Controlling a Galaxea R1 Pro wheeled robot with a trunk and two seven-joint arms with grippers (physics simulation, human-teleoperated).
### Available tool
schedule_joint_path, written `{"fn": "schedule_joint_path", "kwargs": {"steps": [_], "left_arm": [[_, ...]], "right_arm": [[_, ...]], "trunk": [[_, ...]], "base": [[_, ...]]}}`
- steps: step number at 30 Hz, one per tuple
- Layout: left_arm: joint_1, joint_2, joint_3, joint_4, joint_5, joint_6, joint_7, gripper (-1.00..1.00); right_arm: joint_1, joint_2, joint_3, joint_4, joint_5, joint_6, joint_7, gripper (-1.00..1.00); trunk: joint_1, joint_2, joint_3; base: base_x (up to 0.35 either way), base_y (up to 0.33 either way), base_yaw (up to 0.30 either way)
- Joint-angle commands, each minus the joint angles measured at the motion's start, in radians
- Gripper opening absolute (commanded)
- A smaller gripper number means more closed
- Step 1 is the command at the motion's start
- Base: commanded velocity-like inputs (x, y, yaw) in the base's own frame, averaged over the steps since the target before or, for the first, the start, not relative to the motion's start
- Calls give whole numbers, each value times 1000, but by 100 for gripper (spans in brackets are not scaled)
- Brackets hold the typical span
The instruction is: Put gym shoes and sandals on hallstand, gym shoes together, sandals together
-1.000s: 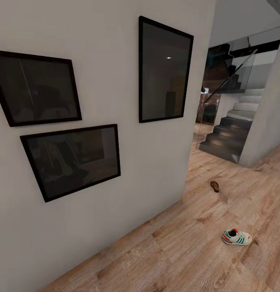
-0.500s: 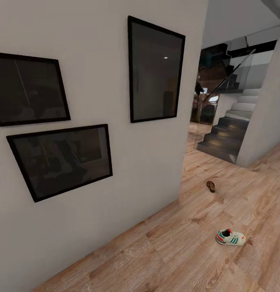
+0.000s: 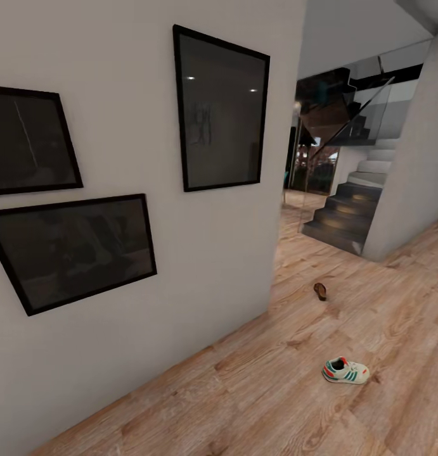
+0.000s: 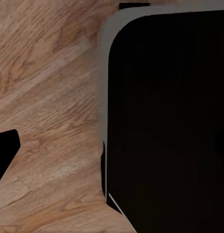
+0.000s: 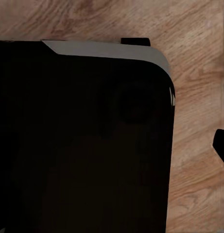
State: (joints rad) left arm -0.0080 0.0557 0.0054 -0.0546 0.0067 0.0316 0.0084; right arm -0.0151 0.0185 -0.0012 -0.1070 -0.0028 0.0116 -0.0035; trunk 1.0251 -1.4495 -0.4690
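Note:
One cream-white gym shoe (image 3: 345, 372) with green stripes and red-orange accents lies on its sole on the corridor floor (image 3: 257, 392), at the lower right of the head view. Farther off, a single brown sandal (image 3: 320, 291) rests on the planks just past the wall corner. The hallstand is out of view. A dark tip (image 4: 5, 150) juts in at the edge of the left wrist view, and a similar dark tip (image 5: 221, 145) at the edge of the right wrist view. Whether either gripper is open or shut cannot be told. Both wrist cameras look down past a black body with a grey rim (image 4: 165, 121) (image 5: 82, 145) onto wood planks.
A white wall (image 3: 212, 266) with three black-framed pictures (image 3: 222, 111) runs along the left and ends at a corner. Beyond it are dark stairs (image 3: 345, 215) with a glass railing and a white pillar (image 3: 409, 177). Open plank floor stretches to the right.
The whole head picture has slid left, so the camera has moved; more of the stair area shows. The gym shoe and sandal lie as before on the floor.

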Motion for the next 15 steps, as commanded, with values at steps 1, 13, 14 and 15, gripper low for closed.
{"fn": "schedule_joint_path", "kwargs": {"steps": [1, 13, 14, 15], "left_arm": [[0, 0, 0, -7, 1, 3, 1, 100], [-40, 6, 1, -180, 0, 5, 3, 100], [-46, 6, 1, -187, 0, 5, 3, 100], [-52, 7, 1, -193, 0, 4, 3, 100]], "right_arm": [[0, 0, 0, -6, 0, 1, 0, 100], [0, -23, -1, -271, 0, -1, -2, 100], [0, -28, -1, -287, 0, -2, -1, 100], [0, -32, -1, -304, 0, -1, -1, 100]], "trunk": [[0, 0, -1], [0, 0, -1], [0, 0, -1], [0, 0, -1]], "base": [[0, -283, 0], [0, -291, 0], [0, -311, 0], [0, -314, -4]]}}
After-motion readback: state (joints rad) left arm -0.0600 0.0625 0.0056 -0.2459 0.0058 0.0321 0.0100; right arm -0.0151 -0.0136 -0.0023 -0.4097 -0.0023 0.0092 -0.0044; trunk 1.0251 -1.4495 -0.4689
